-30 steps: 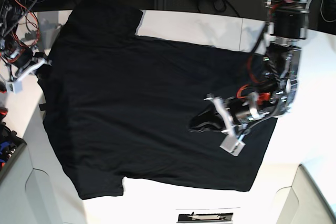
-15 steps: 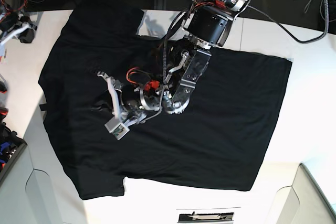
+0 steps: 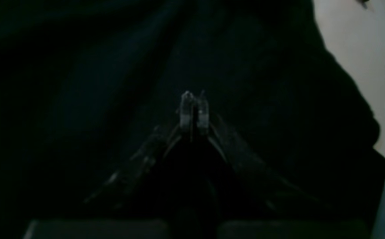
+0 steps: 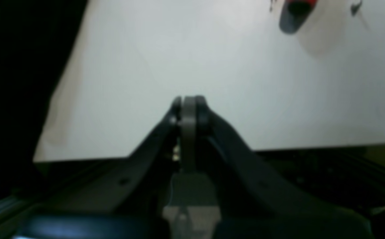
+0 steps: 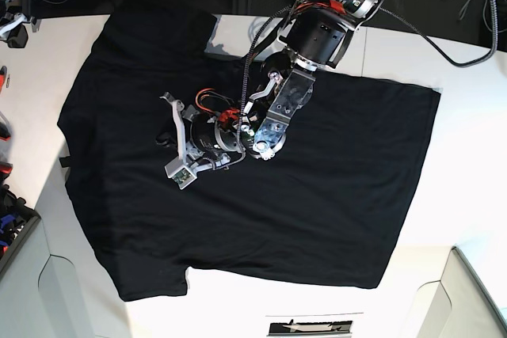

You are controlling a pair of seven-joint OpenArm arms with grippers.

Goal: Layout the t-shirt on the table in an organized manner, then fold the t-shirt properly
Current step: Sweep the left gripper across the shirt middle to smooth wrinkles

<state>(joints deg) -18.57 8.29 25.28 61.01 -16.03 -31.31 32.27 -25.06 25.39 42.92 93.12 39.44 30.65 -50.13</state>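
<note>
The left hand (image 5: 164,138) reaches out over the middle of the t-shirt (image 5: 333,195), its fingers (image 3: 194,109) pressed together; the dim left wrist view shows only black cloth around them, and whether any fabric is pinched between them cannot be told. The right hand (image 4: 188,109) sits at the far left corner of the worktop (image 5: 475,164), fingers closed on nothing, over bare white surface beside the shirt's edge. The t-shirt lies spread flat across the worktop, sleeves out toward the left side of the base view.
</note>
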